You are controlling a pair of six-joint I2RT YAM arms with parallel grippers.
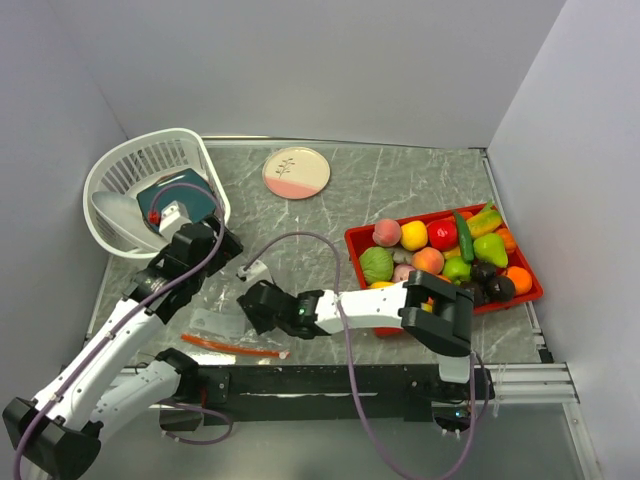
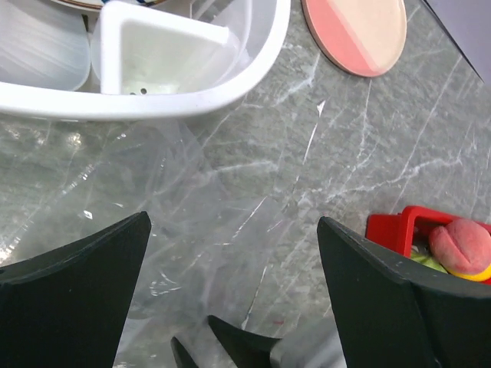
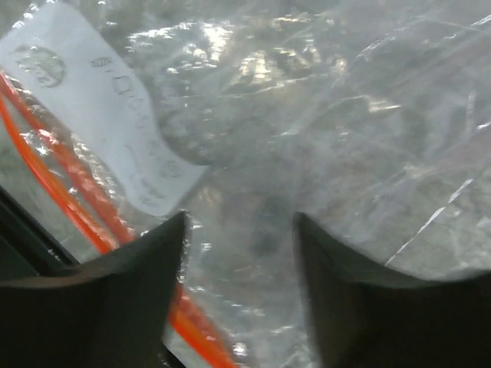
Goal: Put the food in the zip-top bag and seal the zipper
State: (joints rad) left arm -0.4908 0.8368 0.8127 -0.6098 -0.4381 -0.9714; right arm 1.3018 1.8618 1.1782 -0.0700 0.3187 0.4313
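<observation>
The clear zip-top bag [image 1: 215, 322] lies flat on the table in front of the arms, its orange-red zipper [image 1: 235, 348] along the near edge. My right gripper [image 1: 250, 300] is open just above the bag [image 3: 345, 115], its fingers astride the film, with the zipper [image 3: 77, 192] and a white label at its left. My left gripper [image 1: 222, 243] is open and empty above the bag's far part [image 2: 153, 192]. The food [image 1: 440, 255] fills the red tray [image 1: 530, 295] on the right. A pink peach [image 2: 460, 245] shows in the left wrist view.
A white lattice basket [image 1: 120, 170] holding dishes stands at the back left, close to my left gripper, and its rim shows in the left wrist view [image 2: 153, 100]. A pink and cream plate [image 1: 296, 172] lies at the back middle. Side walls enclose the table.
</observation>
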